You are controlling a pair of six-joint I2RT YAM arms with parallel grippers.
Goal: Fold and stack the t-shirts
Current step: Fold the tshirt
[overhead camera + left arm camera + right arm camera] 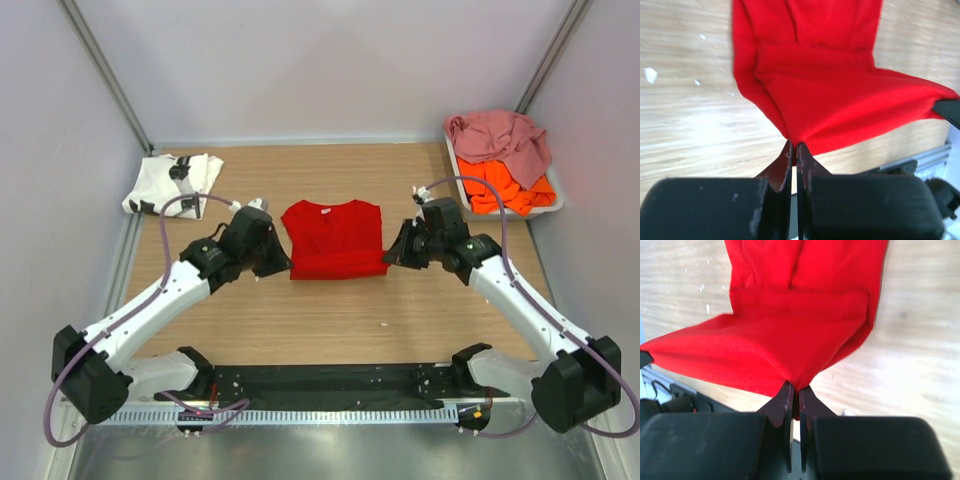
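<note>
Your left gripper [795, 150] and right gripper [795, 390] each clamp a near corner of the red t-shirt [335, 232], centre of the bench [330, 325]; limp, light cloth, so hold corners taut.

White links [150, 305], black joints [90, 378], mauve cables [190, 196] — left tool [794, 150] and right tool [796, 392] black.
</note>
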